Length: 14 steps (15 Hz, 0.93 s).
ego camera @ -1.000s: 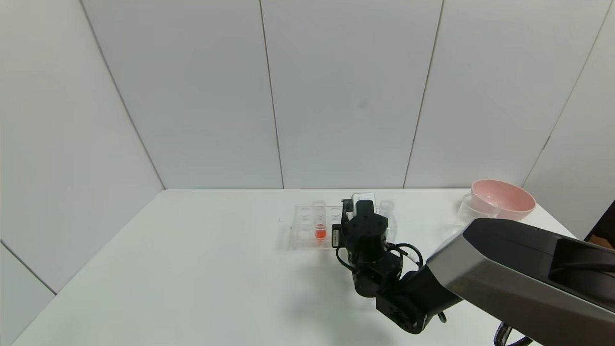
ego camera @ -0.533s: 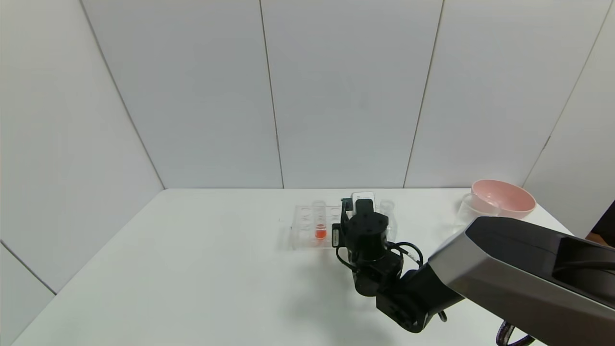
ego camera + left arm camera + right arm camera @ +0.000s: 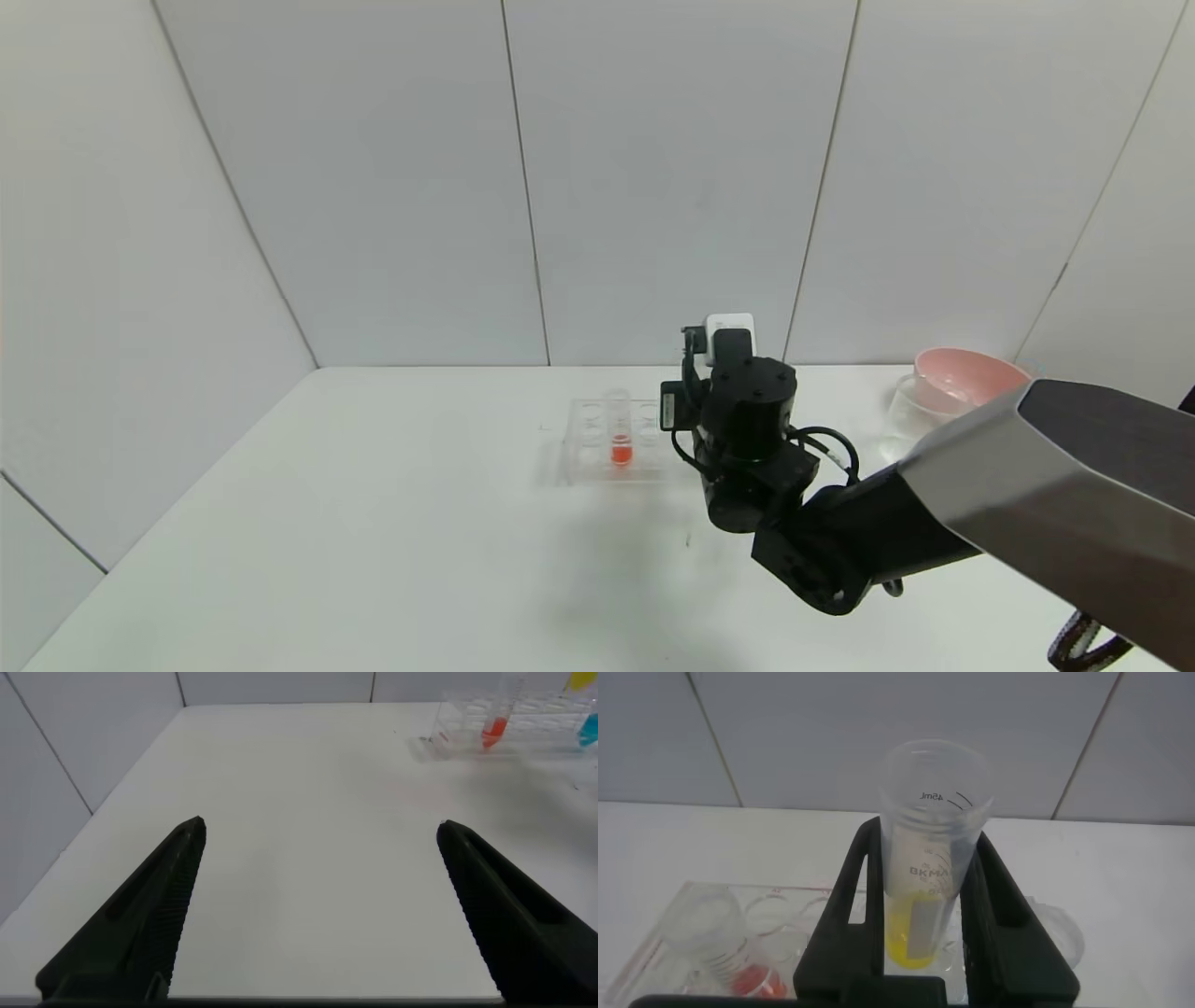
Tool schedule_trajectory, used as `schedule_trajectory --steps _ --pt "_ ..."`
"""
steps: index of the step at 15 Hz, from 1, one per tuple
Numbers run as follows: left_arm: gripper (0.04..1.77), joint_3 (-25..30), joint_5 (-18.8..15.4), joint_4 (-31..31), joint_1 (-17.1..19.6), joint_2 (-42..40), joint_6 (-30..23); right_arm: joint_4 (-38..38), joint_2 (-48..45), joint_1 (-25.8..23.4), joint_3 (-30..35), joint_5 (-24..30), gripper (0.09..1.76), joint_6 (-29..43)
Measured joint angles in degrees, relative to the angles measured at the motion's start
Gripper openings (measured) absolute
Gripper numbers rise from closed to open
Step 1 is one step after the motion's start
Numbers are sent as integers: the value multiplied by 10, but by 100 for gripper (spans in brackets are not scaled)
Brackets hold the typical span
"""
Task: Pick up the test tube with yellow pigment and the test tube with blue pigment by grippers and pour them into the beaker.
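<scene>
My right gripper [image 3: 926, 838] is shut on the test tube with yellow pigment [image 3: 924, 896] and holds it upright above the clear tube rack [image 3: 691, 917]. In the head view the right wrist [image 3: 747, 411] hides that tube and the fingers. The test tube with blue pigment [image 3: 589, 730] stands in the rack, seen in the left wrist view. The beaker [image 3: 920, 409] stands at the far right of the table. My left gripper [image 3: 320, 835] is open and empty over bare table, well away from the rack.
A red-tinted tube [image 3: 621, 446] stands in the rack [image 3: 597, 439], also in the right wrist view [image 3: 738, 966]. A pink bowl [image 3: 971, 381] sits behind the beaker. White walls close the table's back and left side.
My right arm has risen, lifting the yellow tube up out of the rack. The red tube and rack have not moved.
</scene>
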Motion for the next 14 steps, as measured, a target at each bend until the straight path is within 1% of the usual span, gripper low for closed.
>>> schedule_trajectory --steps 5,9,10,12,14 --pt "176 0 0 0 0 0 0 -4 -15 2 1 5 53 0" --pt "176 0 0 0 0 0 0 -4 -24 1 10 26 53 0" --pt "176 0 0 0 0 0 0 -4 -30 -1 17 40 53 0" --pt "176 0 0 0 0 0 0 -4 -49 -3 44 84 53 0" --pt "176 0 0 0 0 0 0 -2 -82 -8 84 143 53 0"
